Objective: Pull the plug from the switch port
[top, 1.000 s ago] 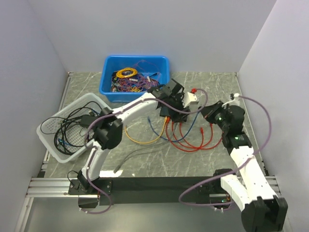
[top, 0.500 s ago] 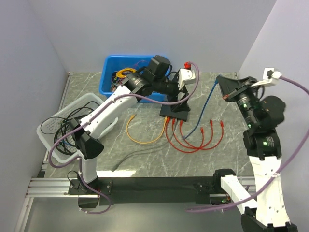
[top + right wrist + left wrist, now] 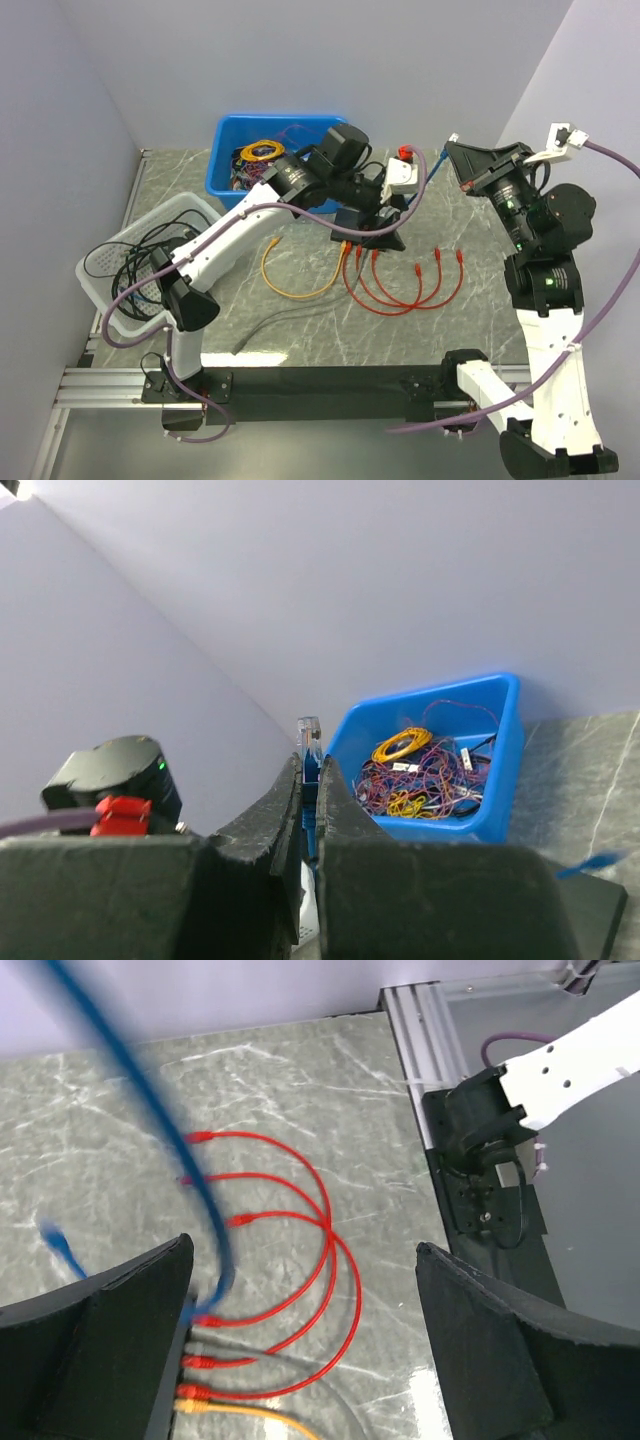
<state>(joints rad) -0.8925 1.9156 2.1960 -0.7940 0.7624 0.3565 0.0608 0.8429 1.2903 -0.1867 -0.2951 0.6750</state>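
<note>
Two arms are working at the switch (image 3: 360,238). The left gripper (image 3: 302,1250) is hovering over it with its fingers spread wide, one finger sitting above the port edge; whether it is pressing down I cannot tell. The right gripper (image 3: 308,768) is pinching the blue cable (image 3: 150,1100) just under its clear plug (image 3: 308,730). It is holding the plug upright, high above and to the right of the switch, so this plug is looking free of any port. From there the cable is slanting down toward the switch's near edge, and where it ends there is hidden. The right arm is plainly the nearer one to the plug, and any further pull would be running up and away from the switch along that slant.

Three red cables (image 3: 400,300) and one yellow cable (image 3: 290,290) are sitting in ports along the near edge, looping out in front. One grey cable (image 3: 275,328) is lying farther in front. One blue bin (image 3: 225,185) is standing behind and left of the switch, and one white basket (image 3: 105,255) well to its left.
</note>
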